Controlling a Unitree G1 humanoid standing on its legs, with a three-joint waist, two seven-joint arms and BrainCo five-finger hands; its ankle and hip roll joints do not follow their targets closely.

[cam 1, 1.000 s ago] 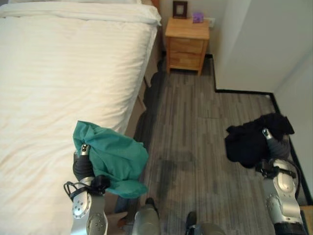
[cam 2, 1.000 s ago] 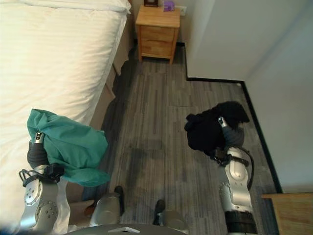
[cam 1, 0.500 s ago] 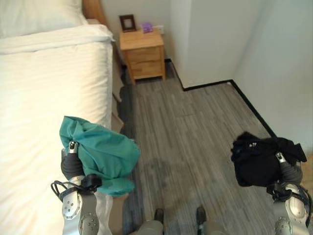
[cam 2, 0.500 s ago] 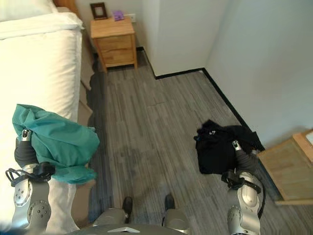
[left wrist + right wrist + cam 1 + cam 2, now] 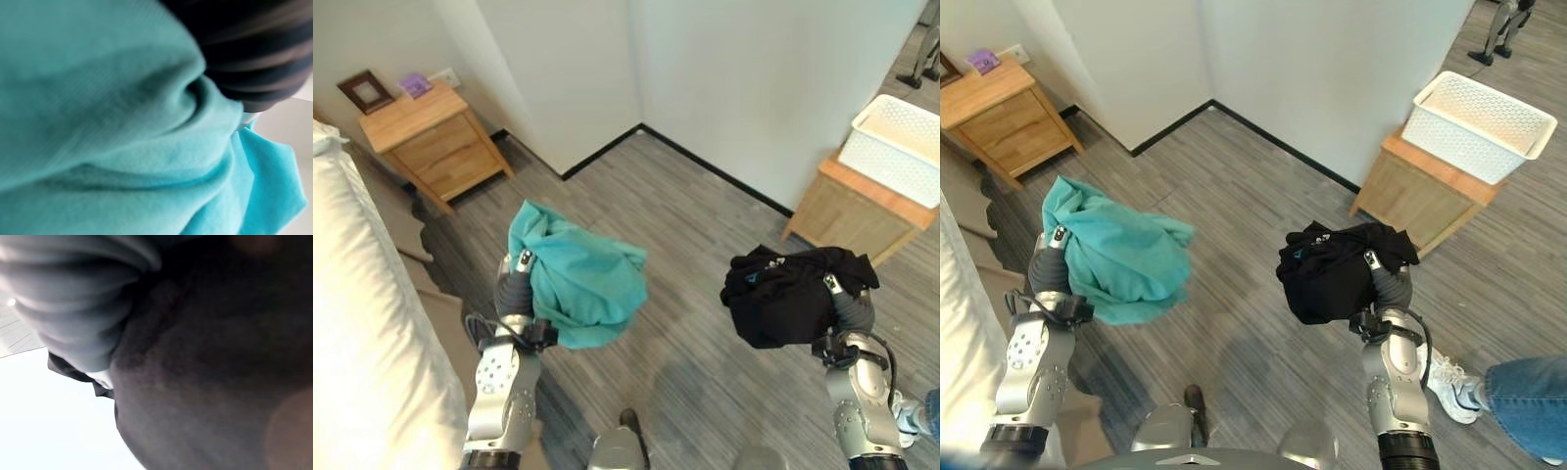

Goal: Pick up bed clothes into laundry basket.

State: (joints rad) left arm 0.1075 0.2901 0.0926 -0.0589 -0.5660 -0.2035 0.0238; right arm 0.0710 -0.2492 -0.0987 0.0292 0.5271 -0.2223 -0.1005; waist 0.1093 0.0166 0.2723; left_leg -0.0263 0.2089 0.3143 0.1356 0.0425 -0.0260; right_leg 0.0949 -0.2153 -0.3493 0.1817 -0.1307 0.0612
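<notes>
A teal garment point(image 5: 582, 284) hangs bunched in my left hand point(image 5: 514, 291), held up above the grey floor; it also shows close up as teal garment point(image 5: 122, 147). A black garment point(image 5: 783, 294) is bundled in my right hand point(image 5: 850, 305) at about the same height, and fills much of the right wrist view as black garment point(image 5: 220, 357). Both hands plainly show, gripping the cloth they carry. The white laundry basket point(image 5: 1459, 132) stands on a low wooden stand point(image 5: 1420, 191) at the far right, beyond the black garment.
The white bed point(image 5: 352, 323) runs along the left edge, with a wooden nightstand point(image 5: 426, 137) at its head. White walls form a corner straight ahead. A person's jeans leg point(image 5: 1528, 392) and white shoe point(image 5: 1454, 387) stand at the lower right.
The whole view has swung to the right: the bed slid off to the left, and the basket on its stand and a person's leg came into sight. Both garments remain held up.
</notes>
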